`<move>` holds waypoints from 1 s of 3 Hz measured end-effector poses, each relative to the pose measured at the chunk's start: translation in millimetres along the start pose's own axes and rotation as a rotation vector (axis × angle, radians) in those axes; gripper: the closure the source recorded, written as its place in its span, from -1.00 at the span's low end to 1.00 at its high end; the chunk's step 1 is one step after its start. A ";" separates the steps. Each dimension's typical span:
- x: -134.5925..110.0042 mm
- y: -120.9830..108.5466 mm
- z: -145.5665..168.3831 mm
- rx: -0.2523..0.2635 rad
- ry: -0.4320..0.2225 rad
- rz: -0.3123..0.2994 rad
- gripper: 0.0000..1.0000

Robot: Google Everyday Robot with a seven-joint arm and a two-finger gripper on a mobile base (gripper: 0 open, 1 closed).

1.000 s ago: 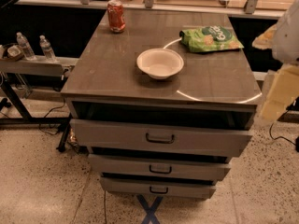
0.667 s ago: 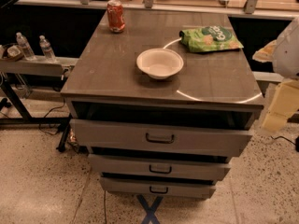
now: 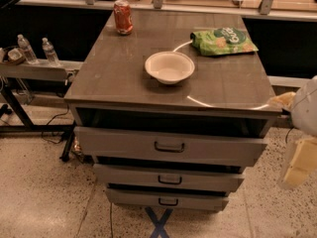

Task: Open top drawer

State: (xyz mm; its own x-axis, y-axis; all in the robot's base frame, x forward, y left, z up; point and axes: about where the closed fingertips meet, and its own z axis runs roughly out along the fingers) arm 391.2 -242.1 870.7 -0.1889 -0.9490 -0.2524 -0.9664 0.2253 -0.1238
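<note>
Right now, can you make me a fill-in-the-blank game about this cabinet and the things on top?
The cabinet has ____ grey drawers; the top drawer is the biggest.
Near the middle of the cabinet's top sits a white ____.
The chip bag is coloured ____.
The gripper hangs at the picture's ____ edge, beside the cabinet.
Missing words: three, bowl, green, right.

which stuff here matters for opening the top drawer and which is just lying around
For the job: top drawer, its handle, gripper low at the right edge.
Lying about: soda can, bowl, chip bag, water bottles, lower drawers.
</note>
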 end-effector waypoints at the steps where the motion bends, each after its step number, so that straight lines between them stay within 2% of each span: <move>1: 10.4 32.9 38.4 -0.057 -0.038 -0.021 -1.00; 2: 10.0 32.9 38.7 -0.057 -0.039 -0.021 -1.00; 3: -3.3 33.9 73.6 -0.049 -0.069 -0.025 -1.00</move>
State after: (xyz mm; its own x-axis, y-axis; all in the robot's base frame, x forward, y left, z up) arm 371.9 -215.1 796.7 -0.1541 -0.9362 -0.3159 -0.9783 0.1895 -0.0844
